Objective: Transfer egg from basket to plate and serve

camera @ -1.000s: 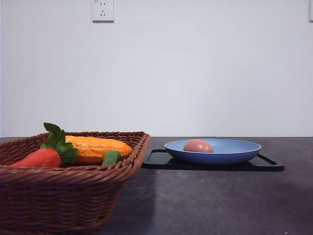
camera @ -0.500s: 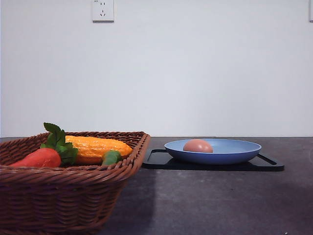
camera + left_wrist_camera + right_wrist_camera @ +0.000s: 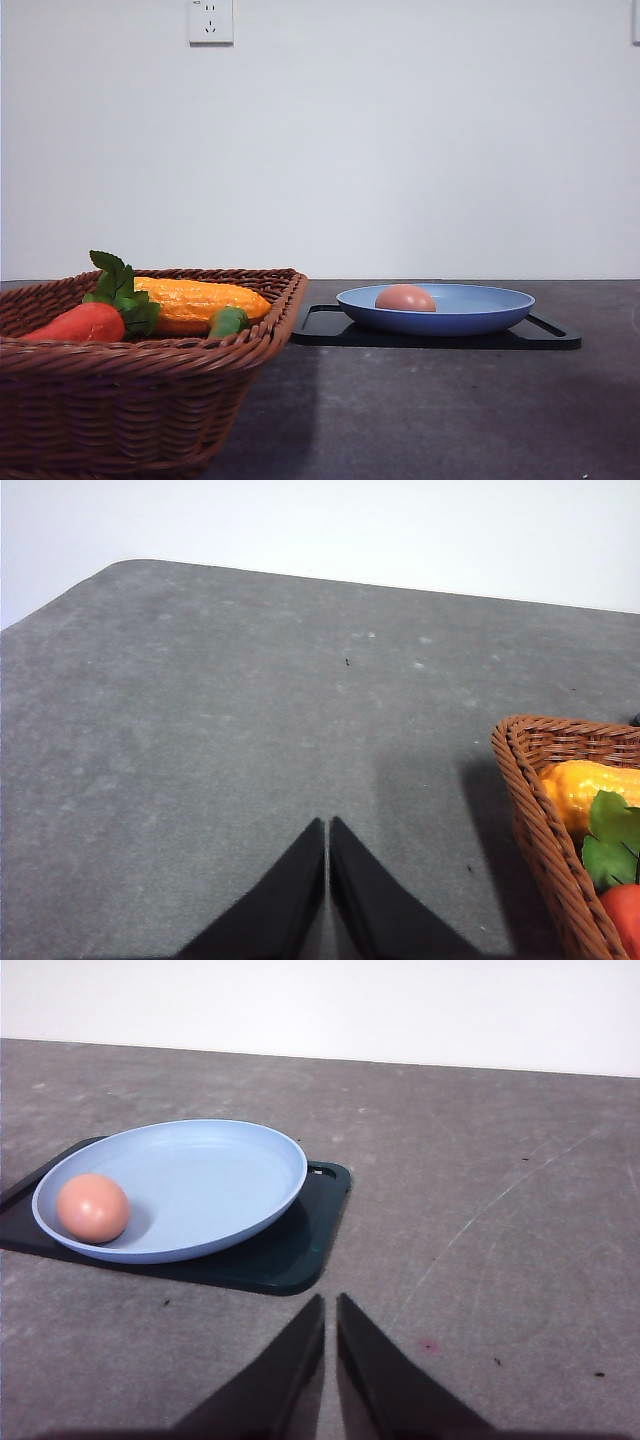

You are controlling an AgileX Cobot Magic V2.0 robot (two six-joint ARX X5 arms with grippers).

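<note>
Already the egg point(image 3: 405, 298) lies in the blue plate point(image 3: 480, 313), near its rim on the basket side, and the plate sits on a black tray point(image 3: 555, 338) on the grey bench point(image 3: 430, 410). Just beside the tray stands the wicker basket point(image 3: 140, 410), which holds a carrot point(image 3: 80, 322) and a corn cob point(image 3: 195, 300) but no egg that can be seen. The right pincer point(image 3: 330, 1305) hangs above bare bench short of the tray, its jaws drawn almost together on nothing. The left pincer point(image 3: 327, 830), likewise closed and empty, points at open bench beside the basket's corner. By this evidence the transfer is done; only the serving, if anything, appears to be left.
</note>
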